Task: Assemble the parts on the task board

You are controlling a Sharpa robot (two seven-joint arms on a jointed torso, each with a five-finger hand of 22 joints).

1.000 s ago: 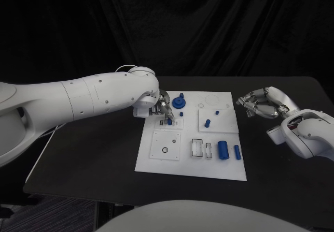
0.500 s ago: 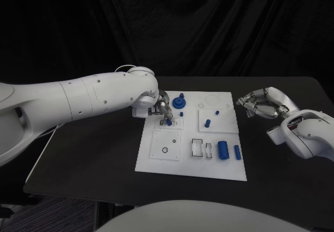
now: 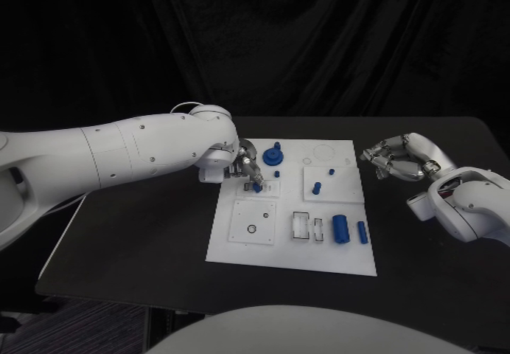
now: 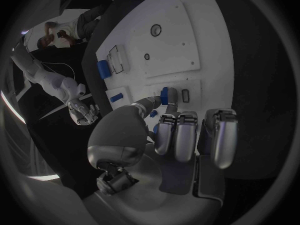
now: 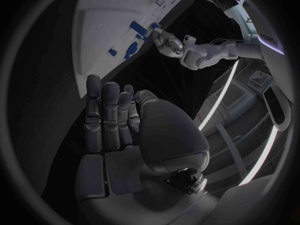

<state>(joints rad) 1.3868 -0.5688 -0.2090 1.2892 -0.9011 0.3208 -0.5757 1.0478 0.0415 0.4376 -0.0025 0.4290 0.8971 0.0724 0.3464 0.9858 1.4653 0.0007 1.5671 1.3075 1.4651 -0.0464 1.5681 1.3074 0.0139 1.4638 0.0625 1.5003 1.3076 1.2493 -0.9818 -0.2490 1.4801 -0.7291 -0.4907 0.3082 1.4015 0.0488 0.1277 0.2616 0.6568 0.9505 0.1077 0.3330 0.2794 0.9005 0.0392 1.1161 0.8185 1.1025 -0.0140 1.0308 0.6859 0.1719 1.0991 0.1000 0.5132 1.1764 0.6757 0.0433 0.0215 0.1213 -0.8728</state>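
The white task board [image 3: 242, 247] lies mid-table, also seen in the left wrist view [image 4: 181, 40]. My left hand [image 3: 242, 164] hovers over the board's upper-left corner. It pinches a small blue part [image 3: 256, 189] between thumb and a finger, low over a small slotted plate [image 3: 272, 193]. In the left wrist view the blue part [image 4: 165, 95] sits right beside a rectangular slot [image 4: 185, 95], with my left hand [image 4: 181, 135] in front of it. My right hand [image 3: 399, 158] hangs off the board's right edge, fingers curled in and holding nothing; the same hand [image 5: 115, 120] shows in the right wrist view.
On the board stand a blue round piece [image 3: 274, 155], short blue pegs [image 3: 317, 189], a blue cylinder [image 3: 340, 228] and a blue bar [image 3: 362, 232] beside empty frames [image 3: 302, 223]. Black table [image 3: 138, 243] surrounds the board on all sides.
My left hand has shifted slightly with the blue part, keeping it at the same height over the slotted plate. The right hand has not moved.
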